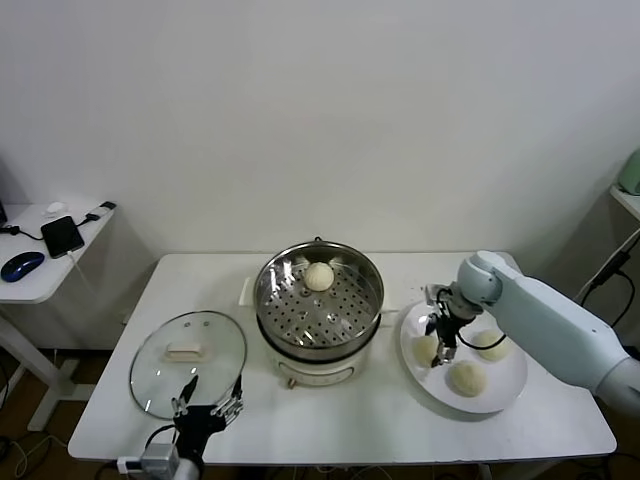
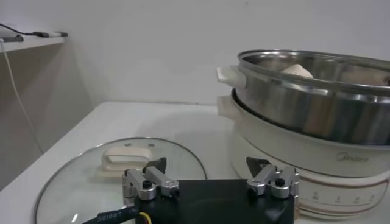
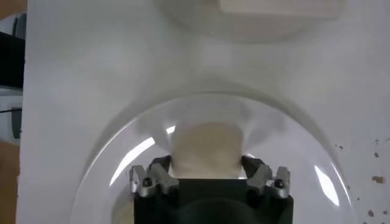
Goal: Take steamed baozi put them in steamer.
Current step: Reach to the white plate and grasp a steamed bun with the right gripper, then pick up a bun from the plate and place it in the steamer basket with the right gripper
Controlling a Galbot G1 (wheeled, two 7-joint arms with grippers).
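The right gripper [image 1: 443,338] stands over the left part of the white plate [image 1: 505,398], its fingers straddling a baozi [image 3: 206,149] directly below and narrowing on it, grip not yet sure; the steamer [image 1: 318,300] lies to its left; the left gripper [image 1: 208,402], spread wide, idles near the glass lid [image 1: 188,360].
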